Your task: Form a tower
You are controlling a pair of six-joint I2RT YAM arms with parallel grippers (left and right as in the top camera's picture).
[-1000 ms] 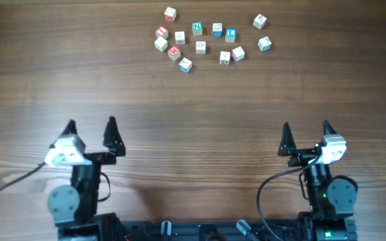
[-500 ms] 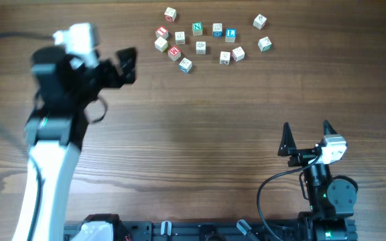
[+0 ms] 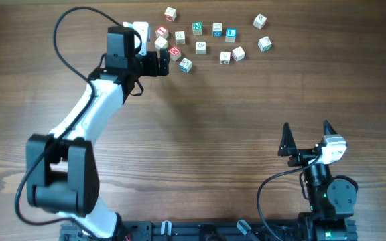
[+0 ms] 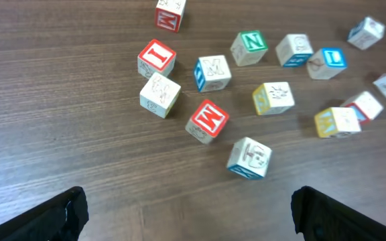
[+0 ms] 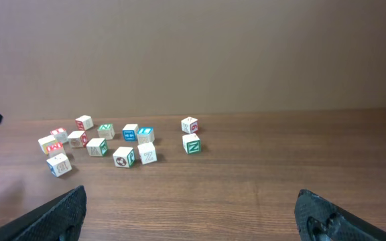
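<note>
We see the letter cubes (image 3: 200,47) scattered in a loose cluster at the upper middle of the overhead frame, on the brown wooden table (image 3: 213,134); each sits singly on the wood, one layer deep, and no stack is yet begun; two outliers lie to the upper right of the cluster, a little apart from the rest. The left arm reaches up from the lower left of the overhead frame to the left edge of that cluster; the left gripper (image 3: 163,63) hangs there with its jaws spread wide and nothing between them. In the left wrist view its dark fingers (image 4: 66,214) fill the two bottom corners, and the cubes lie ahead of them in the upper part of the frame; the red M cube (image 4: 207,121) sits near the middle, the teal-edged cube (image 4: 249,158) is lowest in the frame and closest to the fingers, a red I cube (image 4: 157,58) and a plain pale cube (image 4: 160,94) lie to the left, and the green N cube (image 4: 250,48) and blue L cube (image 4: 327,63) lie toward the upper right; none of them touches the fingers. The right gripper (image 3: 306,127) rests at the lower right of the overhead frame, well apart from the cubes, its jaws likewise wide and empty; its wrist view shows the whole cluster far off at centre left.
</note>
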